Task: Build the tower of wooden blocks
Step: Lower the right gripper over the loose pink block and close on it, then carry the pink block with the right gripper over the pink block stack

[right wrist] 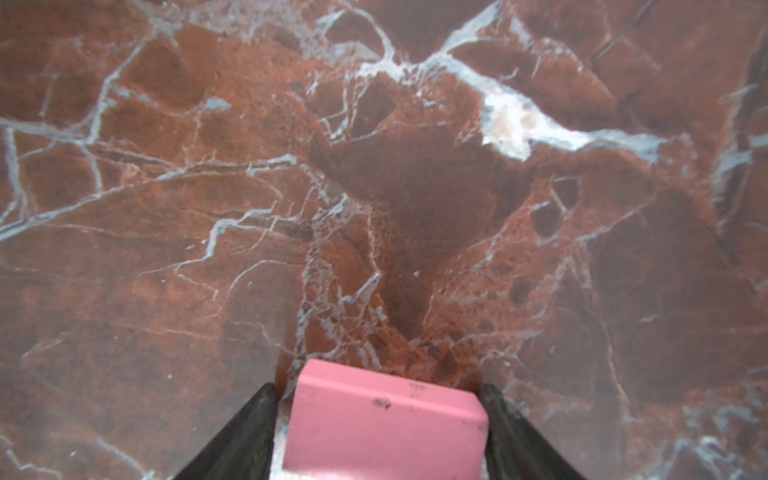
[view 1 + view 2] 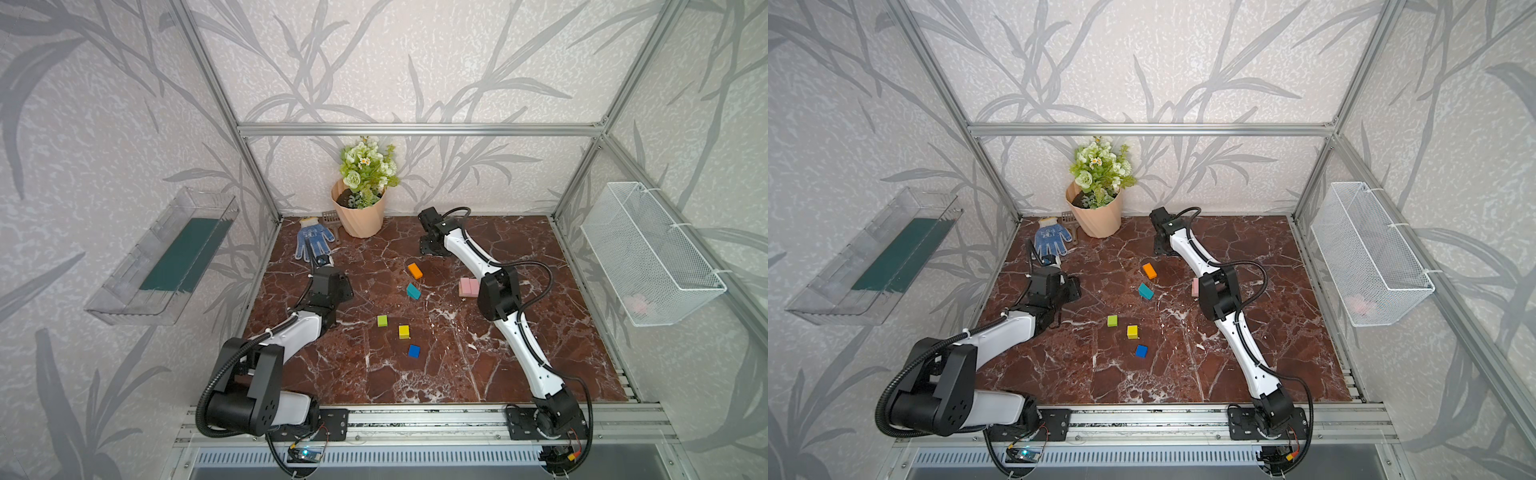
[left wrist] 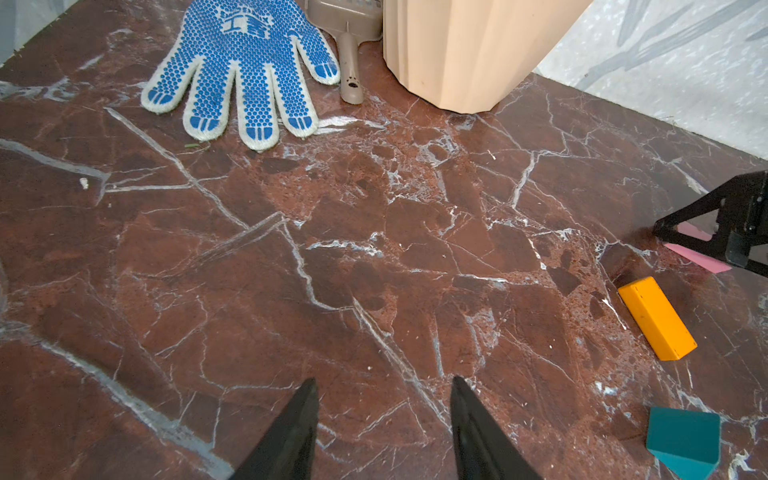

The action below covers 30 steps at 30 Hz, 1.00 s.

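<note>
The pink bar (image 1: 386, 424) lies flat on the marble tabletop (image 2: 478, 374) at about twelve o'clock from the table's middle. My right pincer (image 1: 379, 388) straddles it with the fingers parted. A pale gap shows along one side, so I am around it, not clamped on it. Near it at seven o'clock lies the orange bar (image 2: 414, 271), with the teal block (image 2: 413, 291) just past that. At four o'clock, beside my right forearm, what look like two pink blocks (image 2: 469, 286) lie touching side by side. Farther off toward six and seven o'clock sit the lime cube (image 2: 382, 321), the yellow cube (image 2: 404, 331) and the blue cube (image 2: 414, 351), each apart from the others. Nothing is stacked yet, so I judge this an early step, handling a base piece. The next move calls for closing squarely on the bar's two ends, lifting straight up, and carrying it to the pink pair without brushing the orange bar. My left pincer (image 3: 382, 380) hangs at nine o'clock, fingers apart and empty over bare marble. The flower pot (image 2: 360, 220) and work glove (image 2: 313, 241) sit at ten o'clock, close together.
</note>
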Each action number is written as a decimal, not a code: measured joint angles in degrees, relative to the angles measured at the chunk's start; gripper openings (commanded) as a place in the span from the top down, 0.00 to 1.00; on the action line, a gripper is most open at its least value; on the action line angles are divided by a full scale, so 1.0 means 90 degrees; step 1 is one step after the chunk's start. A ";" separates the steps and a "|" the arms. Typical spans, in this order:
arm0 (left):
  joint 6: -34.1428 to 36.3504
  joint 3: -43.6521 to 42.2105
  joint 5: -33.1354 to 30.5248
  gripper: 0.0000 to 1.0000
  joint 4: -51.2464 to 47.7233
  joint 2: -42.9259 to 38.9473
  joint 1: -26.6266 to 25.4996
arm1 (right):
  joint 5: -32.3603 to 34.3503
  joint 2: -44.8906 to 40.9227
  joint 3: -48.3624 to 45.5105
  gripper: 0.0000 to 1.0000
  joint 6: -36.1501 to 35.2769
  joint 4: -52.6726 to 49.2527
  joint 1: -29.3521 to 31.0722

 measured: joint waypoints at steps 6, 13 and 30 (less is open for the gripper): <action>0.0000 0.0000 0.0010 0.48 0.0027 0.0000 0.0000 | -0.0002 0.0080 0.0121 0.31 0.0002 0.0070 0.0027; 0.0000 0.0000 0.0010 0.48 0.0029 0.0000 0.0029 | -0.0002 0.0092 0.0138 0.43 -0.0002 0.0075 0.0027; 0.0024 -0.0010 0.0119 0.49 0.0080 0.0000 0.0029 | -0.0095 -0.0481 -0.0639 0.58 -0.0148 -0.0206 0.0104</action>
